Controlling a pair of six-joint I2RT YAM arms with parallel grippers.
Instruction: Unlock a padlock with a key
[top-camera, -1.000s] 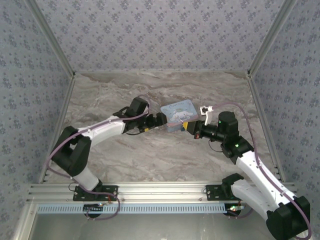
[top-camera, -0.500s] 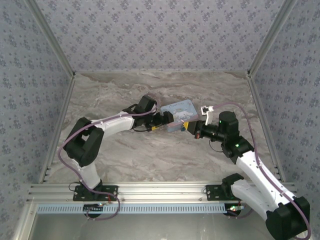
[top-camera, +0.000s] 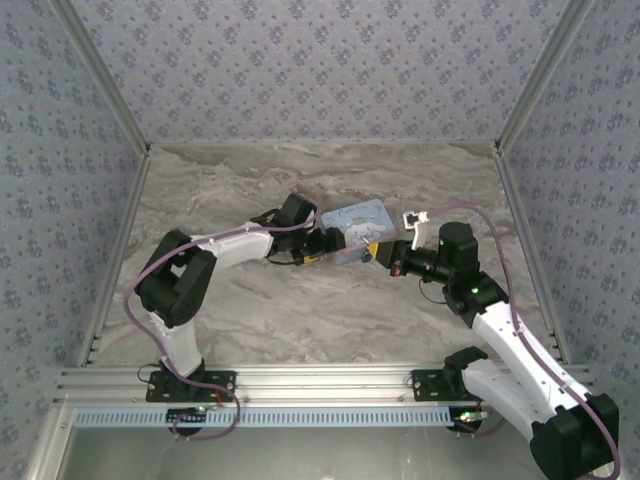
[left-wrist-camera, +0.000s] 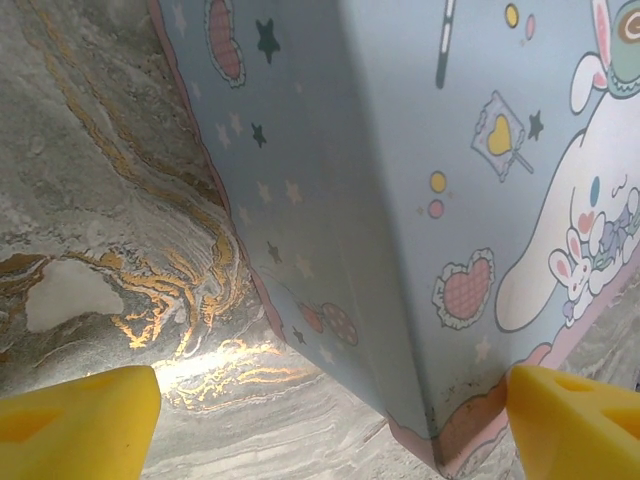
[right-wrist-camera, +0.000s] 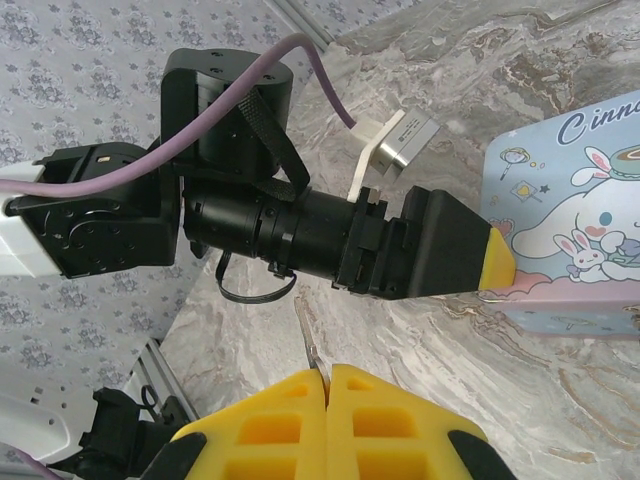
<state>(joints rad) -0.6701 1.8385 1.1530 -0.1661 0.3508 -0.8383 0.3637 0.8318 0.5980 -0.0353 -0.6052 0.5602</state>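
Observation:
My right gripper (right-wrist-camera: 325, 372) is shut on the key (right-wrist-camera: 311, 345), a thin metal sliver sticking out past its yellow fingertips over the marble. My left gripper (left-wrist-camera: 325, 430) is open, its yellow fingertips (left-wrist-camera: 80, 420) spread wide around the near corner of the light-blue cartoon tin (left-wrist-camera: 400, 200). From above, the left gripper (top-camera: 325, 245) sits at the tin's (top-camera: 357, 228) left side and the right gripper (top-camera: 380, 255) at its near right corner. The padlock is hidden.
The marble table (top-camera: 300, 310) is walled in by patterned panels at the back and sides. The left arm's black wrist (right-wrist-camera: 260, 230) and purple cable lie just ahead of the right gripper. A metal rail (top-camera: 320, 385) runs along the near edge.
The left arm has folded its elbow inward and pushed its gripper right, up to the tin. The right arm has stayed almost still, holding the key.

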